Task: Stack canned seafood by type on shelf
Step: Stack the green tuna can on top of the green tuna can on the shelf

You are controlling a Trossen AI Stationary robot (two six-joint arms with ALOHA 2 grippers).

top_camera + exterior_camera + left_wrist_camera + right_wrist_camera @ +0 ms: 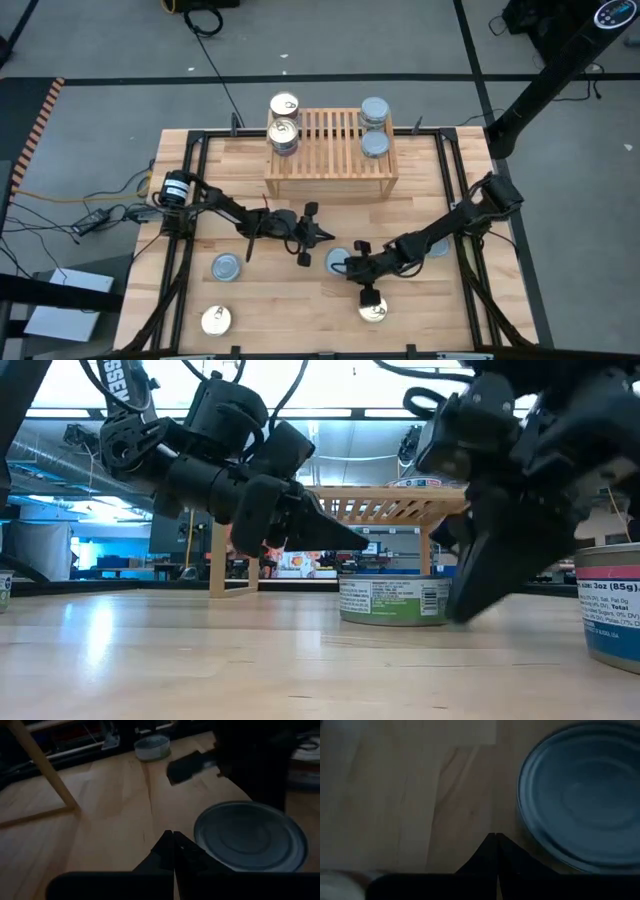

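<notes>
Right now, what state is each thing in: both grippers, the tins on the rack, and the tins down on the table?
left gripper: shut, empty, beside the silver-topped tin at table centre.
right gripper: shut, empty, at that same tin.
light wooden slatted shelf: upright.
gold-topped tins on shelf: left end.
silver-topped tins on shelf: right end.
silver-topped tin on table left: upright, loose.
gold-topped tins on table: upright, near front edge.

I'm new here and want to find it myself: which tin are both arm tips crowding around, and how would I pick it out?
Start at the wooden shelf at the table's far edge, then come toward the near side to where the left gripper and right gripper almost meet, both shut. Between them lies a silver-topped tin. Unlike the other loose tins, it sits mid-table, partly hidden by the right gripper.
</notes>
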